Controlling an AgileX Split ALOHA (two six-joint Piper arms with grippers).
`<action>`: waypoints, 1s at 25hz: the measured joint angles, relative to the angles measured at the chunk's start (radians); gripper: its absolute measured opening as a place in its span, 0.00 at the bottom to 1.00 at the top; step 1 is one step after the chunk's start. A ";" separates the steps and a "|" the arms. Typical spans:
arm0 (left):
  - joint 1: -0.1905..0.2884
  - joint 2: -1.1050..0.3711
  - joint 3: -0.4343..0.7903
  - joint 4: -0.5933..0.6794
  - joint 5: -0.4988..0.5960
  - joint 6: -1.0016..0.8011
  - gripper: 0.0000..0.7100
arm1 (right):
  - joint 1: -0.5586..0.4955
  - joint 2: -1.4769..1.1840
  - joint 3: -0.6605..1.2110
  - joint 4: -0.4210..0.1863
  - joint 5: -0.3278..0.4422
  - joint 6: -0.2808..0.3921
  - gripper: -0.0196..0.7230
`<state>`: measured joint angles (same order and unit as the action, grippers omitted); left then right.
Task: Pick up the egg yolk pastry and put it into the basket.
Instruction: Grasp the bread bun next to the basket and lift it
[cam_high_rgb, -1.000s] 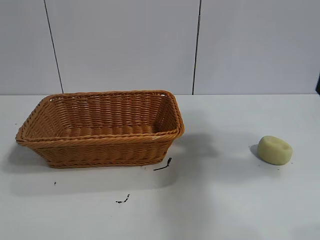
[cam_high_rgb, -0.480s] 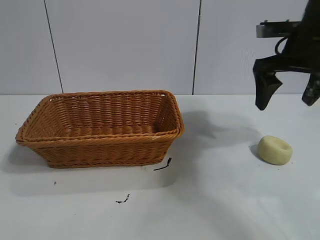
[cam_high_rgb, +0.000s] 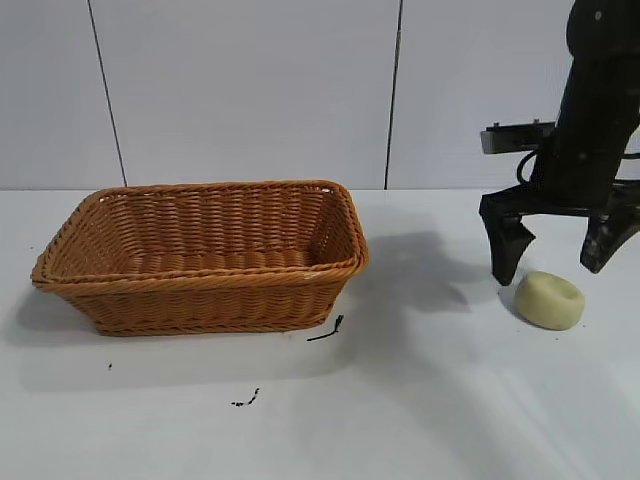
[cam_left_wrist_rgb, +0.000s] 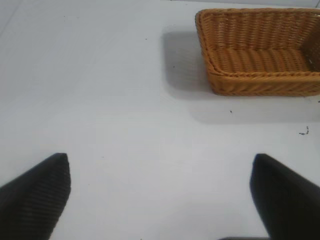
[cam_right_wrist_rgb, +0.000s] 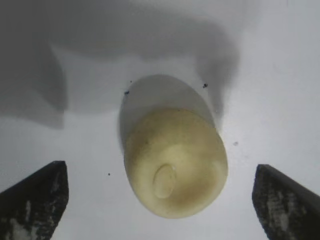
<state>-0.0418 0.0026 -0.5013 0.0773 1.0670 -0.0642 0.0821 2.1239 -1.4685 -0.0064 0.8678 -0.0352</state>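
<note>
Exterior view: the right gripper (cam_high_rgb: 558, 258) hangs with fingers spread just above the egg yolk pastry (cam_high_rgb: 549, 299), which sits on the white table (cam_high_rgb: 420, 400), well right of the basket (cam_high_rgb: 200, 255).

Left wrist view: the left gripper (cam_left_wrist_rgb: 160, 192), fingers apart, hovers over bare table, basket beyond.

Right wrist view: the pastry lies between the parted fingertips (cam_right_wrist_rgb: 35, 200).

No readable text, label or number appears anywhere.

The right arm (cam_high_rgb: 600, 90) runs out of the exterior view at the top and right edges. In the left wrist view the basket (cam_left_wrist_rgb: 260, 80) is cut off at the right edge, and only the fingertips (cam_left_wrist_rgb: 35, 195) of the left end effector (cam_left_wrist_rgb: 160, 197) show.
</note>
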 joint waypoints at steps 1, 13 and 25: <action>0.000 0.000 0.000 0.000 0.000 0.000 0.98 | 0.000 0.011 0.000 0.000 -0.007 0.004 0.96; 0.000 0.000 0.000 0.000 0.000 0.000 0.98 | 0.000 0.073 0.000 0.006 -0.048 0.014 0.96; 0.000 0.000 0.000 0.000 0.000 0.000 0.98 | -0.002 0.074 -0.001 0.000 -0.018 0.015 0.29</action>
<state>-0.0418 0.0026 -0.5013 0.0773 1.0670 -0.0642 0.0805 2.1975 -1.4696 -0.0064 0.8495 -0.0203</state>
